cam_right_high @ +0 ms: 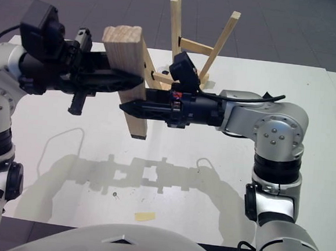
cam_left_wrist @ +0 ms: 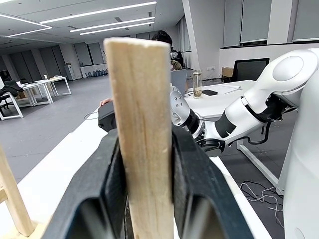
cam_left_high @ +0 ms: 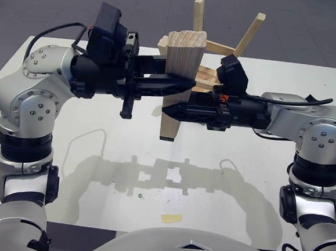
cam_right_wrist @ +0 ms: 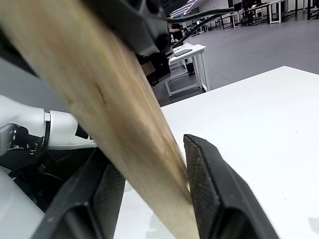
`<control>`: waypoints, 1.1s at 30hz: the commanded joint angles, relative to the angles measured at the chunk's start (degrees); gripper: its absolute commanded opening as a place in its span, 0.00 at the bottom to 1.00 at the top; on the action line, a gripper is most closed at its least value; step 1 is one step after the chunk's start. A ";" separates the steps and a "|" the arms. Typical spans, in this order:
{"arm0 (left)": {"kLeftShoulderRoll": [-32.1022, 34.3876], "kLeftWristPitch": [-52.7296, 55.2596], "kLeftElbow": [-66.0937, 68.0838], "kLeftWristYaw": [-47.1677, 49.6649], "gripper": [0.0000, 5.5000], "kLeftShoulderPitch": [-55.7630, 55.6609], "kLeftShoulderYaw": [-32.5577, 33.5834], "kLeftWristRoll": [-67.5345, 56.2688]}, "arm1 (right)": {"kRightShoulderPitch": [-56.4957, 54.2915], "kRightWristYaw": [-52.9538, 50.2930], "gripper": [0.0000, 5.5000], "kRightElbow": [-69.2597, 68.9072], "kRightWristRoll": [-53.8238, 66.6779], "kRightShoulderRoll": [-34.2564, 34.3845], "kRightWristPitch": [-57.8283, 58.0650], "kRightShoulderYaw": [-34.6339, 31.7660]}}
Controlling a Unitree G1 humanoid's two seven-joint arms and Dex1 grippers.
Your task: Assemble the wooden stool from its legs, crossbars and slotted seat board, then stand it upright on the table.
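**White table below, stool leg in mid-air — a shared grip that could twist**

White table [cam_left_high: 256,185] spans the view, with grey floor beyond its far edge. Over the middle of it a loose stool leg is held nearly upright, and its lower end appears clear of the surface. The left gripper [cam_left_high: 180,84] is clamped on the upper half of the leg, with its fingers [cam_left_wrist: 197,184] pressed flat against both faces. The right gripper [cam_left_high: 170,110] comes in from the other side just below it, and the wrist view shows the wood filling the gap between its two fingers. Behind the leg, towards the far edge, the leg-and-crossbar frame [cam_left_high: 219,47] rests with its legs pointing up. A scrap of yellow tape [cam_left_high: 171,218] lies near the near edge.

The main risk, as I judge it, comes from two arms sharing one rigid piece. If either wrist turns or pulls out of step with the other, the smooth wood could slide in the pads, or the leg could be wrenched askew. A tilted leg would miss its place in the seat board and jam. The frame looks light and unsupported, so a push from the leg could tip it or nudge it off the far edge. If one gripper lets go early, the leg could swing down onto the table.
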 commanded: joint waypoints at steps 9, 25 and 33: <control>-0.81 -0.62 -0.98 0.76 0.19 1.76 -1.51 2.52 | -1.68 1.30 0.53 -1.60 3.17 0.03 0.14 0.20; -1.15 -1.08 -1.85 1.92 0.19 4.55 -1.91 3.77 | -1.85 1.52 0.31 -1.28 3.97 0.08 -0.59 0.16; -0.70 -2.01 -1.96 2.53 0.19 5.96 -3.09 5.65 | -1.07 0.61 0.31 -1.86 3.44 0.05 -0.90 0.36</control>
